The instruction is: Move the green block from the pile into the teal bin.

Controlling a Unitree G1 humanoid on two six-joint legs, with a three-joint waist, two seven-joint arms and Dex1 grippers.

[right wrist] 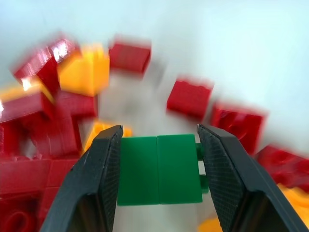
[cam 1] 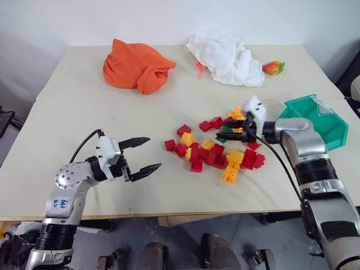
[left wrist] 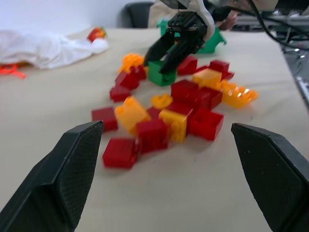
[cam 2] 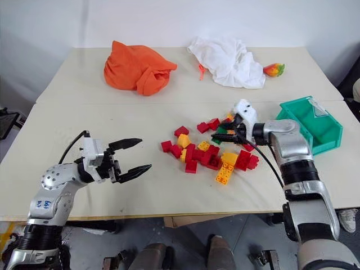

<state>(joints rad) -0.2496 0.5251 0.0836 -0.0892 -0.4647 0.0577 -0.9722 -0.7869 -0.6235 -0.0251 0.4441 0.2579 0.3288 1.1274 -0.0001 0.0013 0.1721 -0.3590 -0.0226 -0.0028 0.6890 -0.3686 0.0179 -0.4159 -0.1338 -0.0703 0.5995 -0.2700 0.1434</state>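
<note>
My left gripper (cam 1: 144, 153) hangs over the near left part of the table (cam 1: 67, 129), its two black fingers spread wide with nothing between them, pointing toward the pile (cam 1: 216, 151), which lies well apart from it. Farther back on the table an orange cloth (cam 1: 136, 66) sits bunched up, and to its right a crumpled white cloth (cam 1: 228, 58) with a small red and yellow-green toy (cam 1: 273, 67) just beside its right edge. The pile spreads over the middle of the table, red and yellow-orange bricks lying loose, some touching, some a little apart. At its far right edge my right gripper (right wrist: 158, 166) reaches in, and the green block (right wrist: 159, 169) sits squarely between its fingers: both pads press against the block's two opposite sides, so I am clenched on it. The block's studs point sideways toward one finger. From the left wrist view the block looks low among the bricks, and I cannot tell whether it is clear of the table. The teal bin (cam 1: 323, 121) stands to the right of the pile, near my right forearm, with the block outside it.
</note>
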